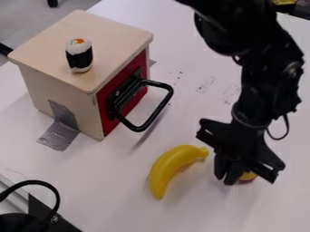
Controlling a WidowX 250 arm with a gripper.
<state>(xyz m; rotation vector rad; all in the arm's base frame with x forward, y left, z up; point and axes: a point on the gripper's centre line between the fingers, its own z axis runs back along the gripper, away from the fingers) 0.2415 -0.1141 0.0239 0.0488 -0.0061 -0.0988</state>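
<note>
On the right side of the table, the black gripper (227,176) hangs low, right beside a small yellow and dark red object (247,177) that it mostly hides. Whether it holds that object I cannot tell. A yellow toy banana (172,167) lies to the gripper's left, its stem end towards the gripper. At the upper left is a wooden box (57,41) with a red front (105,111) and a black handle (161,108). A toy sushi roll (79,56) in white and black stands on the box top.
Silver tape (59,136) runs from the box's side onto the white table (109,181). A black cable and dark equipment (24,222) occupy the lower left corner. The arm spans the upper right.
</note>
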